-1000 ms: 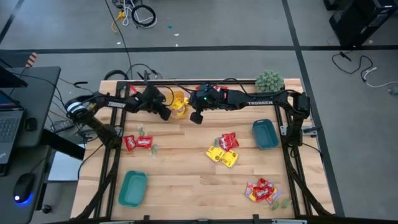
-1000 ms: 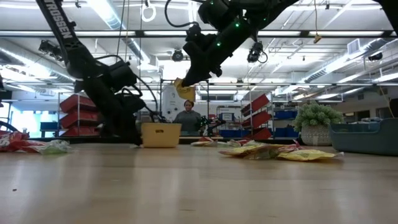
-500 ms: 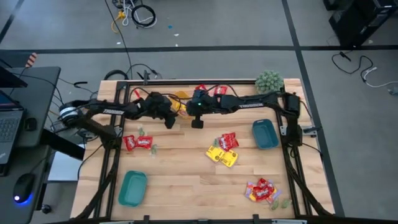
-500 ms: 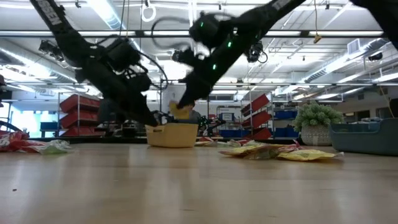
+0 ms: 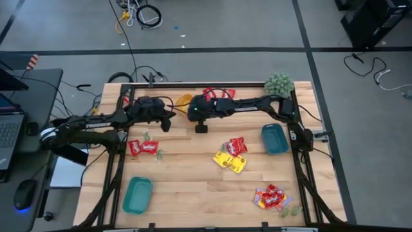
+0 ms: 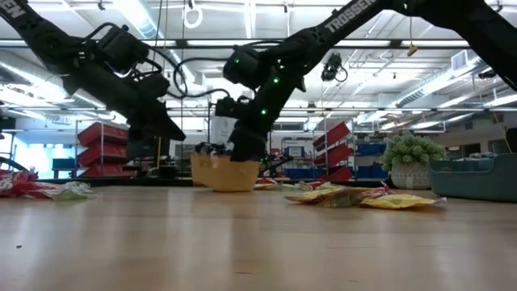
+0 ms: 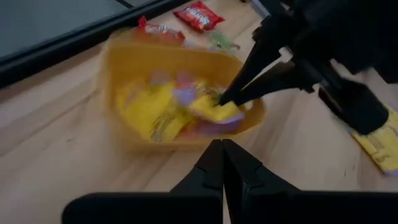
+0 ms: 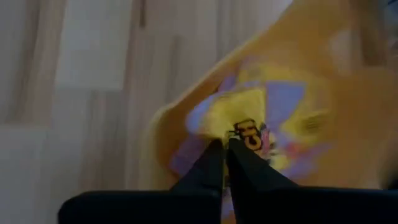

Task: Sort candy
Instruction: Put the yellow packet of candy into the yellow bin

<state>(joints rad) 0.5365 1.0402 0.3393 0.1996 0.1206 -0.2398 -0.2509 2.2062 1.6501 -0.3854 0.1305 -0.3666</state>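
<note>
Candy lies in several lots on the worktop: a yellow wrapped packet [image 7: 214,111] is pinched in the closed jaws of the right gripper [image 7: 225,99], inside the small yellow plastic tray [image 7: 124,59] near the worktop's far edge, on top of other yellow packets [image 7: 149,109] already there. I judge the packet is held low in the tray so that it drops among its own kind rather than bouncing out. More shiny red packets [image 5: 143,147] lie toward the left edge, a mix of red and yellow packets [image 5: 230,154] sits mid-worktop, and another red heap [image 5: 270,196] lies near the front right corner, so much sorting remains.

The left gripper [image 7: 222,163] hangs just beside the yellow tray with its jaws closed on nothing, probably waiting its turn. A teal plastic tray [image 5: 137,194] sits at the front left corner, a blue plastic tray [image 5: 274,139] by the right edge, presumably for the other colours. A fuzzy green ball-shaped plant [image 5: 278,83] stands at the far right corner.
</note>
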